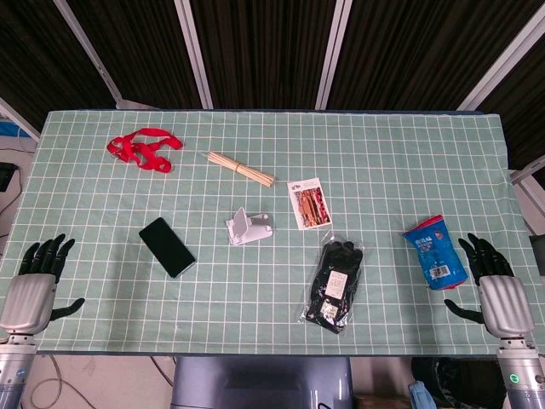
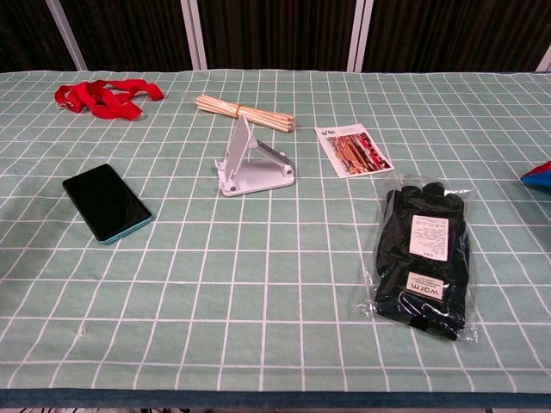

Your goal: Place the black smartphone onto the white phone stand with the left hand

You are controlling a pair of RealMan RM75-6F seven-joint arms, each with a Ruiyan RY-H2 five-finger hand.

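**Spotter:** What's nearest you?

**Operator:** My hands, at the bottom corners of the head view. The left hand [image 1: 32, 288] sits at lower left, just off the table edge, fingers spread and holding nothing. The right hand [image 1: 496, 285] is at lower right, also spread and empty, just beside a blue packet [image 1: 434, 252]. The chest view shows neither hand.

**Spotter:** And the phone?

**Operator:** The phone [image 1: 167, 247] lies flat, screen up, left of centre on the green checked cloth [image 1: 255, 298], well apart from my left hand. In the chest view it's at middle left [image 2: 107, 203]. The stand [image 1: 249, 227] is near it to the right, around frame centre, upright with nothing on it [image 2: 250, 163].

**Spotter:** Anything else?

**Operator:** Bagged black gloves [image 1: 335, 285] at lower centre-right. A printed card [image 1: 309, 204] is right of the stand. Farther back, a bundle of sticks [image 1: 241, 169], and a red lanyard [image 1: 143, 148] at upper left.
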